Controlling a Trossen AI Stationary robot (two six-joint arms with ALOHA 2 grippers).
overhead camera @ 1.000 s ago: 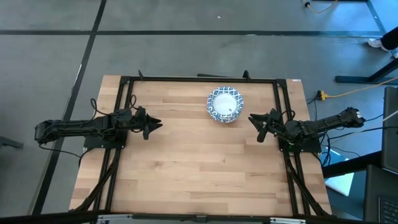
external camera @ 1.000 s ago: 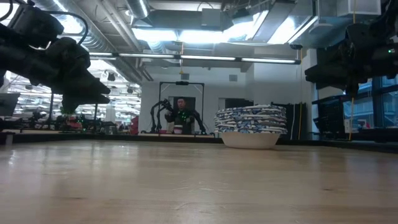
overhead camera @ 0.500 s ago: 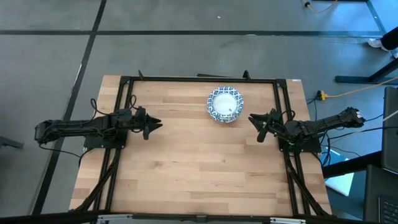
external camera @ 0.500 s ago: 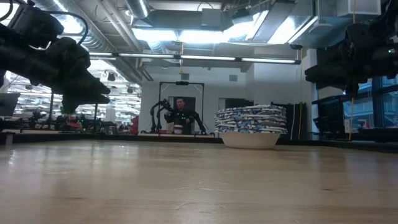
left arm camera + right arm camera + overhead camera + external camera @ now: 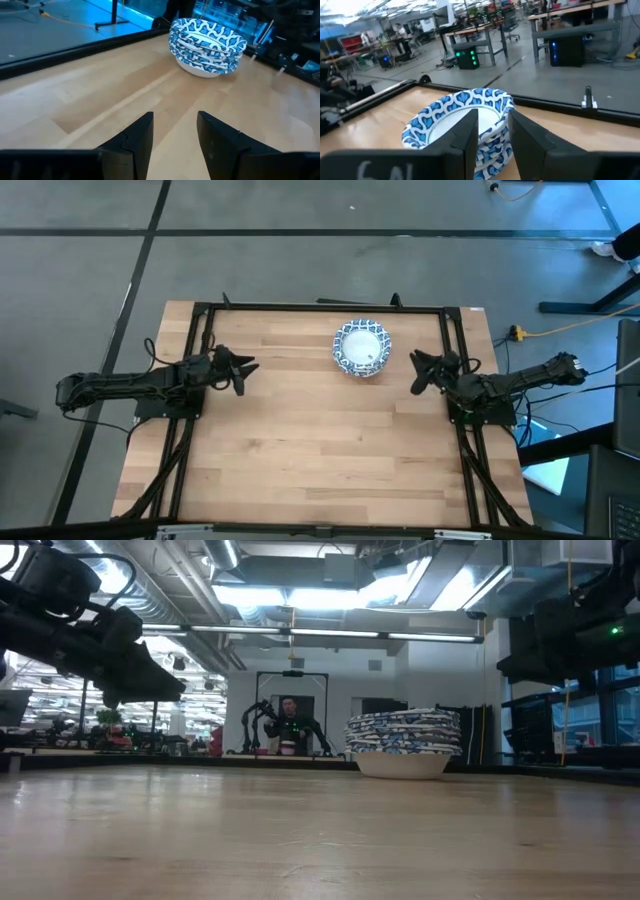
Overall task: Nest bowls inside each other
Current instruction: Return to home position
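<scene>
The left gripper point(image 5: 244, 369) and right gripper point(image 5: 418, 372) hang empty above opposite sides of the wooden table point(image 5: 300, 450), each with its jaws a little apart and clamped on nothing. Between them, toward the table's far edge, stands the stack of bowls point(image 5: 361, 347), nested blue-and-white rims up and sitting upright on the bare wood.

The right gripper is the nearer of the two: the stack lies just ahead of its fingers point(image 5: 465, 135) and slightly toward the far rail. For the left gripper it sits well apart, across the table. Being round, the stack has no long axis to line up on. No loose bowl shows anywhere on the surface, so the nesting looks finished, and both arms appear to have open room for pulling back to rest.

Beyond the far edge, a person point(image 5: 291, 712) stands at another dark robot rig in a bright workshop.
</scene>
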